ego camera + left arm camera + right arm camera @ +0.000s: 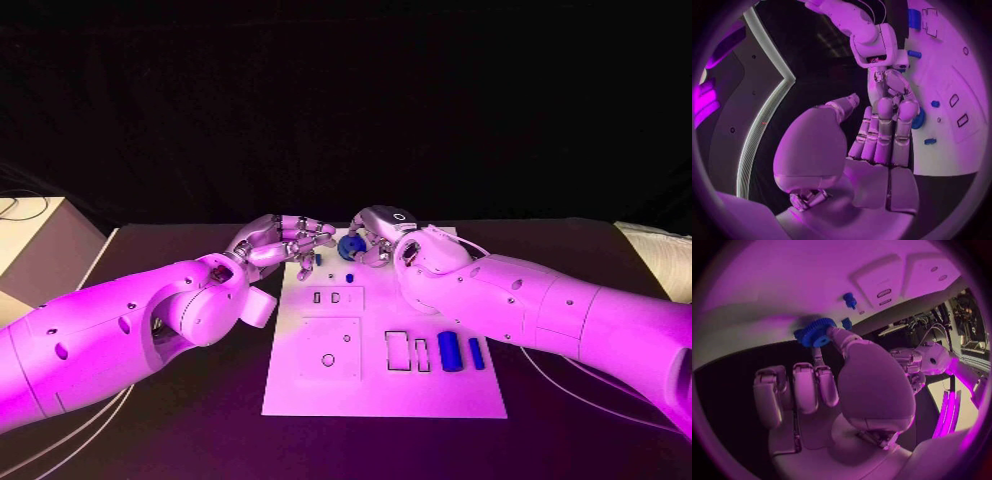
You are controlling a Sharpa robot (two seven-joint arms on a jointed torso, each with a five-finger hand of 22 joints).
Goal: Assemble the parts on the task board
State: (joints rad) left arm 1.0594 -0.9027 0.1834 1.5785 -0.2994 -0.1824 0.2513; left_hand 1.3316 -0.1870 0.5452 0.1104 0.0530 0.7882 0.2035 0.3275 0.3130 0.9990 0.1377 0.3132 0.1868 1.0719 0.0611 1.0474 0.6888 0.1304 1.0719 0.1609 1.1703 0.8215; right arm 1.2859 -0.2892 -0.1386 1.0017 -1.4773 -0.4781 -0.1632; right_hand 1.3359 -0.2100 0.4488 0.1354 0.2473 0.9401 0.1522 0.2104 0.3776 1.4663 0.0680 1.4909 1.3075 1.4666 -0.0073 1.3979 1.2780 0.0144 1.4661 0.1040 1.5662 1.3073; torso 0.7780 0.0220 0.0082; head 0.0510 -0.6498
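Both silver hands meet over the far end of the flat white task board (pixel 382 400), which serves as my landmark. The right hand (pixel 378 240) pinches a small blue toothed gear wheel (pixel 817 333) between thumb and a fingertip, holding it just above the board's far edge; its other fingers hang loose. The left hand (pixel 283 240) sits close beside it, fingers straight and pressed together, apparently holding nothing, its fingertips near the gear. Two blue cylindrical pegs (pixel 450 351) lie on the board's near half, well apart from the hands. A small blue post (pixel 849 300) stands in the board near the gear. I judge the gear is being seated; next it wants lowering squarely onto its post.
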